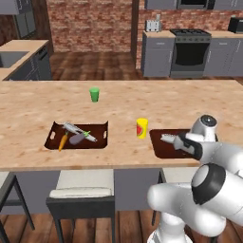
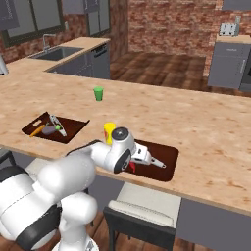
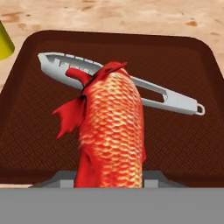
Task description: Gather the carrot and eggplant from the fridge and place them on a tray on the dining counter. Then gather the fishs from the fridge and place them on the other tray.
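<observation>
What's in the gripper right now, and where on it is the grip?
The gripper holds a red-orange scaly fish by its head end; the tail points away over the tray.

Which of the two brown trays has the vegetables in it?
The left tray, near the green cup: it holds the carrot and eggplant. The other tray, under the gripper, has none.

- The carrot (image 1: 63, 141) lies in the left tray (image 1: 53, 135), orange, slanted along its near left side.
- The eggplant (image 1: 76, 139) sits just beside it, dull purple-grey with a green end.
- You also have slim silvery tongs (image 1: 78, 131) lying across that tray, above the eggplant.
- The other tray (image 3: 188, 144) on the table (image 1: 121, 102) holds silvery tongs (image 3: 166, 96) lying flat, diagonal.
- You see an orange-red scaly fish (image 3: 113, 131) standing nearly upright over it, tail fins flared.
</observation>
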